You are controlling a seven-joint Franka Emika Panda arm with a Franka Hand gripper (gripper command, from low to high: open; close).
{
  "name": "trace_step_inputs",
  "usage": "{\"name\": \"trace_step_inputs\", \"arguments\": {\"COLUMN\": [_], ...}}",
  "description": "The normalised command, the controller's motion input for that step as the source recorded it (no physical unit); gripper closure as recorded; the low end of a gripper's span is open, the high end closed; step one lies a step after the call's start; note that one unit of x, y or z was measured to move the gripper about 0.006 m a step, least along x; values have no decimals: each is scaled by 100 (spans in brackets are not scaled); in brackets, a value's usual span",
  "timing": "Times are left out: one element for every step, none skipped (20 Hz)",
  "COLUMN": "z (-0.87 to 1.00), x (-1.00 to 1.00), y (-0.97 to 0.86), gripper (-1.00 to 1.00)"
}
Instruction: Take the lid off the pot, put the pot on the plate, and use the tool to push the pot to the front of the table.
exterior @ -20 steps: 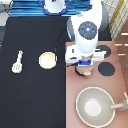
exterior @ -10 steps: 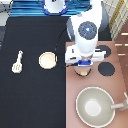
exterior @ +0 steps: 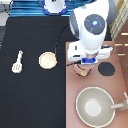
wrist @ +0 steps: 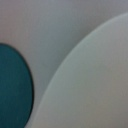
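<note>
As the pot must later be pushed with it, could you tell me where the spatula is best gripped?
Probably by its narrow handle, coming straight down from above: the spatula lies flat on the black table, handle toward the exterior view's top, wide head below. The gripper hangs over the stove counter, toward the exterior view's right.

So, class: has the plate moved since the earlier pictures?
No. The plate lies on the black table, same spot beside the tool; the gripper hangs over the stove counter.
</note>
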Motion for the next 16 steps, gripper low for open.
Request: {"name": "trace_step_inputs", "arguments": {"z": [37, 24, 13, 0, 0, -5, -13, -20, -31, -37, -45, -48, -55, -61, -65, -68], "x": [-99, -100, -100, -100, -100, -100, -100, -100, -100, -100, -100, -100, -100, -100, -100, -100], "y": [0, 0, 0, 0, 0, 0, 0, -1, -5, -8, -10, -11, -14, -15, -16, -16], "gripper": [100, 100, 100, 100, 100, 100, 100, 100, 100, 100, 100, 100, 100, 100, 100, 100]}}
